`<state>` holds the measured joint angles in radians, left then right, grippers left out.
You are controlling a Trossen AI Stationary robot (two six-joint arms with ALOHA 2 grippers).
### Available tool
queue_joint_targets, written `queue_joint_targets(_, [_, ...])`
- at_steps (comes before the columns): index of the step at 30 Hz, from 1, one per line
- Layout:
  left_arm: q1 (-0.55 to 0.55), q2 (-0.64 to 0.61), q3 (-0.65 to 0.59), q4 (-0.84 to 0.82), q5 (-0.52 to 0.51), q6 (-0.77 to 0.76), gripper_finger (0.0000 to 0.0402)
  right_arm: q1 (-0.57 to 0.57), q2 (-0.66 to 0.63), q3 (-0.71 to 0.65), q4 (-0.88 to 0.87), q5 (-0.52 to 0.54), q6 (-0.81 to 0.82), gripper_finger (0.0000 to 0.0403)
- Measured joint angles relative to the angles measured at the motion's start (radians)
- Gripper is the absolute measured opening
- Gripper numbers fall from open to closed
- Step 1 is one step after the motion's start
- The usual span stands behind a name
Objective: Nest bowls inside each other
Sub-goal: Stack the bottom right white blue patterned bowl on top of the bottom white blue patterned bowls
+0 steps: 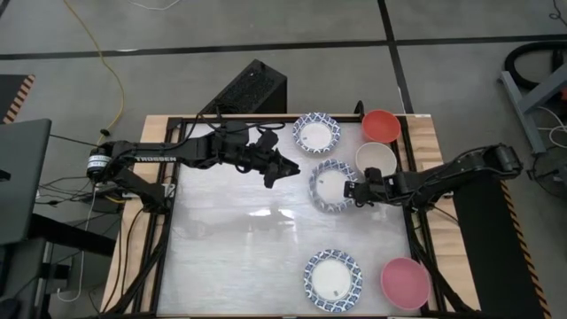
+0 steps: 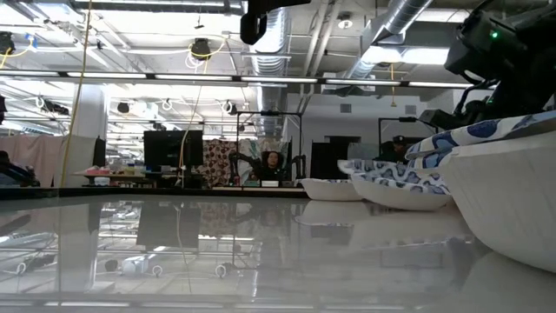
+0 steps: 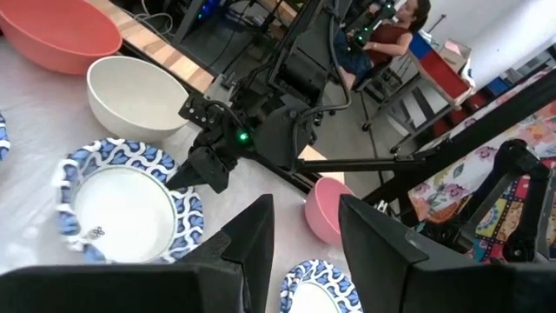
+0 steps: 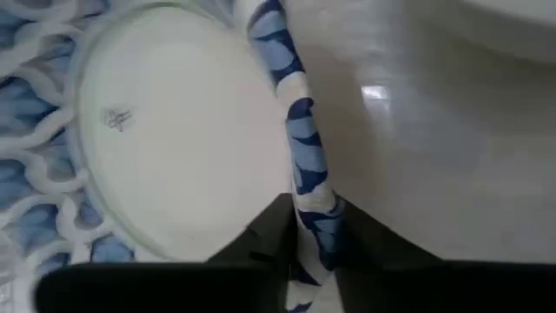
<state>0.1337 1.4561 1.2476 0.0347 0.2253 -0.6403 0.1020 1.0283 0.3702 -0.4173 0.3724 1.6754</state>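
Note:
Several bowls rest along the table's right half. A blue-rimmed bowl (image 1: 316,133), a red bowl (image 1: 381,126) and a cream bowl (image 1: 376,159) stand at the far right. A second blue-rimmed bowl (image 1: 330,186) is at mid right. A third blue-rimmed bowl (image 1: 333,279) and a pink bowl (image 1: 405,282) are near the front. My right gripper (image 1: 356,190) is shut on the middle blue-rimmed bowl's rim. My left gripper (image 1: 273,173) hangs open above the table, left of that bowl, nothing between its fingers (image 3: 252,252). My right gripper has the middle blue-rimmed bowl's rim (image 4: 311,187) between its two fingers, on the side toward the table's right edge. One finger (image 4: 269,235) is inside the bowl and one outside. The fingers slant down from the table's right. The bowl is tipped, its left side raised off the table.
The cream bowl (image 3: 130,96) stands close behind my right gripper (image 3: 204,169). The table's left half (image 1: 230,257) is bare and glossy. A black frame rail (image 1: 412,221) runs along the right edge. A person sits in the room beyond the table (image 2: 274,165).

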Motion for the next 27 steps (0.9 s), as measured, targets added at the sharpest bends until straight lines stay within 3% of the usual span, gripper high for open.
queue_joint_targets(8, [0.0, 0.0, 0.0, -0.001, 0.033, -0.014, 0.0119, 0.003, 0.0, 0.0, 0.015, -0.011, -0.008, 0.0019])
queue_joint_targets(18, [0.0, 0.0, 0.0, -0.001, 0.04, -0.03, 0.0119, 0.003, -0.012, 0.002, 0.126, -0.054, -0.061, 0.0016])
queue_joint_targets(27, [0.0, 0.0, 0.0, 0.005, 0.021, -0.037, 0.0119, 0.003, -0.062, 0.093, 0.107, -0.092, -0.182, 0.0016])
